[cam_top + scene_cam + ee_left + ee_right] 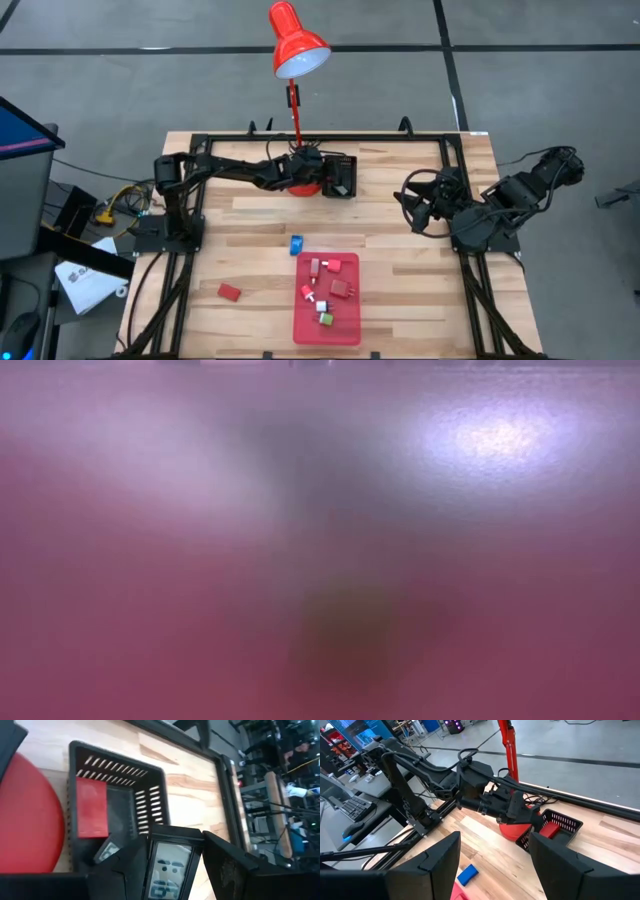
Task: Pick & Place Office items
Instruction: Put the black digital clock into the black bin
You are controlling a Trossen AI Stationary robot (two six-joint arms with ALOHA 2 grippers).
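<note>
My left gripper [335, 182] reaches from the table's left to a black slotted basket [117, 780] beside the red lamp base [303, 186]. It is shut on a small black item with a grey display [171, 866]. A red block [91, 809] lies in the basket. A red tray [327, 330] near the front holds several small red, white and green pieces. A blue block [296, 243] and a red block [229, 292] lie on the wood. My right gripper [413, 205] hangs open at the right, raised, with nothing between its fingers [440, 865]. My left gripper pinches the black item by its two opposite sides [200, 862] between its two fingers. The fingers slant downward, coming from the table's left. The item sits with its display face toward the wrist camera, lifted above the basket's near rim.
The tall red lamp [297, 42] stands on its base right beside the basket, its stem close to my left arm. A black frame [452, 150] runs along the table's edges. The low view is a pink blur and shows nothing.
</note>
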